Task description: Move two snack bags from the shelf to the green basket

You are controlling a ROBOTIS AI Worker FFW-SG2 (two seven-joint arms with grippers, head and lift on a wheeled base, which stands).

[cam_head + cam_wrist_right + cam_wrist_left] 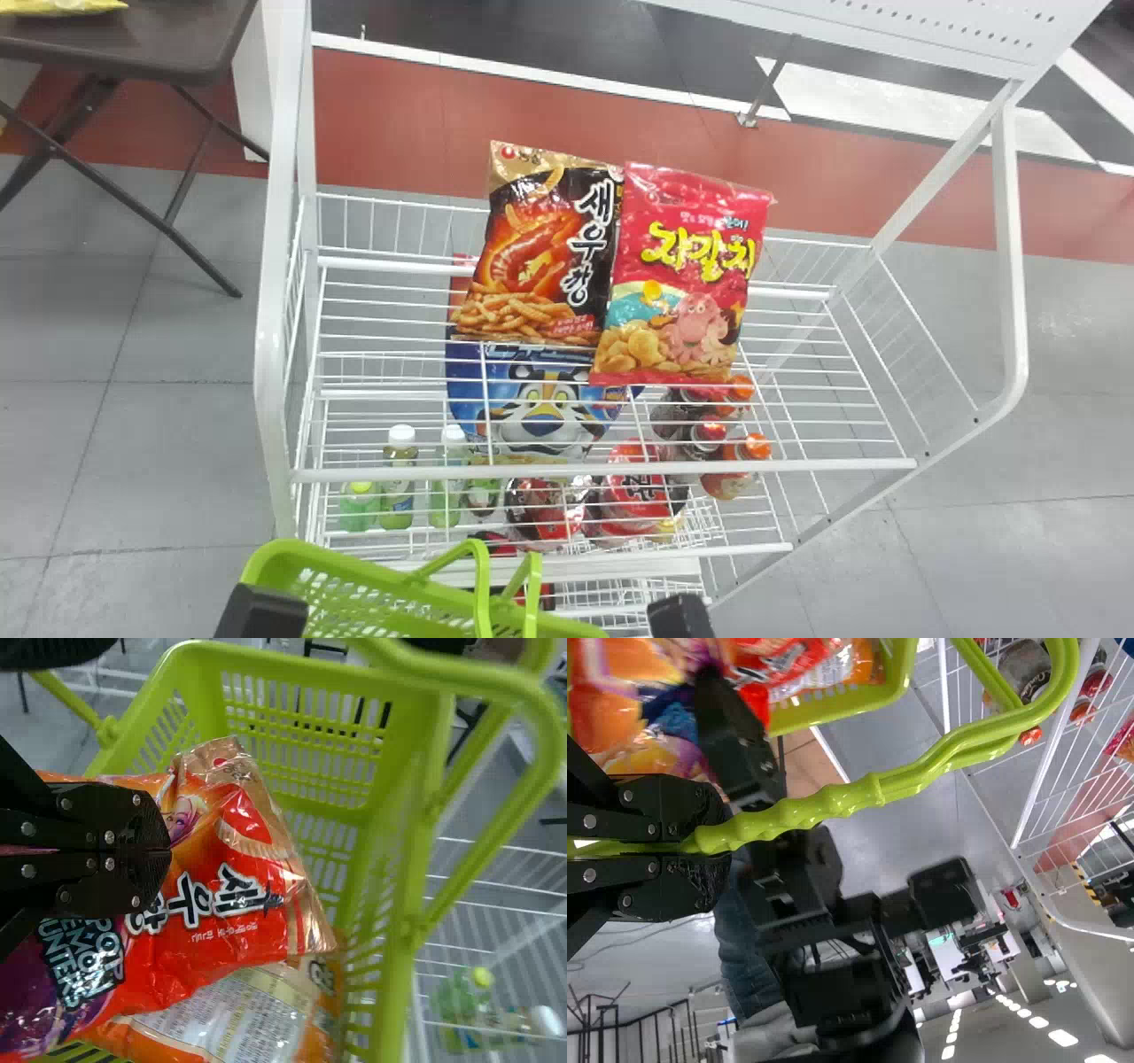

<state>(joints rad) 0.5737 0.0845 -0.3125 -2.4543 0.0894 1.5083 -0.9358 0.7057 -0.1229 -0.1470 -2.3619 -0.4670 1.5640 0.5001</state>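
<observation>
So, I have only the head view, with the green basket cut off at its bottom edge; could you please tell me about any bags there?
Observer: An orange-and-white snack bag shows beneath a red snack bag.
Operator: Thank you. And the left gripper?
Observer: The left gripper is closed on the green basket handle.
Operator: What about the right?
Observer: The right gripper is shut over the red snack bag; I can't tell if it pinches it.

Shop-like space (snacks (682, 275) on rack (268, 354))
</observation>
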